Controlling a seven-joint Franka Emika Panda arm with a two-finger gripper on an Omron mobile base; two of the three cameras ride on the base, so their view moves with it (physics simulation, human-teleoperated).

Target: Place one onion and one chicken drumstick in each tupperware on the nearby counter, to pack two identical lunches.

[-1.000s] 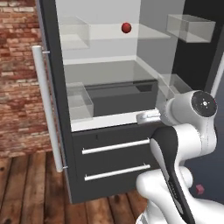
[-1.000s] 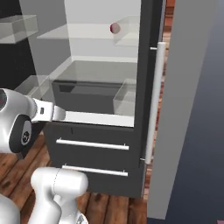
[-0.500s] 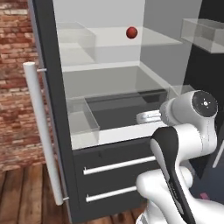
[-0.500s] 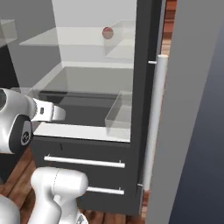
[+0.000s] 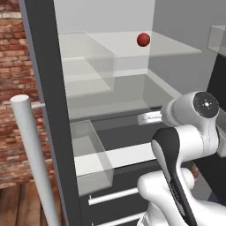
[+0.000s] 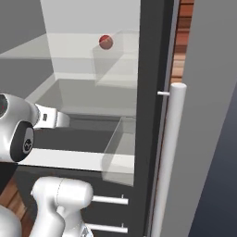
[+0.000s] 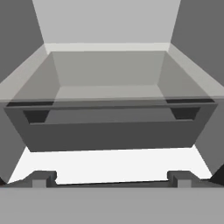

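Smooth red onion [image 5: 143, 39], clear bins [image 5: 90, 152]

Fridge handle [image 5: 33, 159] cut off at bottom edge.

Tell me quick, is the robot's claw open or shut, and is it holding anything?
Gripper: open, jaws spread wide, holding nothing; it points into the fridge at the dark grey drawer.

Pretty flat, even rendered light all round, no glare anywhere. The pale grey fridge interior [image 5: 128, 79] is the brightest bit, with its dark lower drawer [image 7: 111, 133] sitting in soft shade. Edges are slightly soft and low-res, with no warping at the borders.
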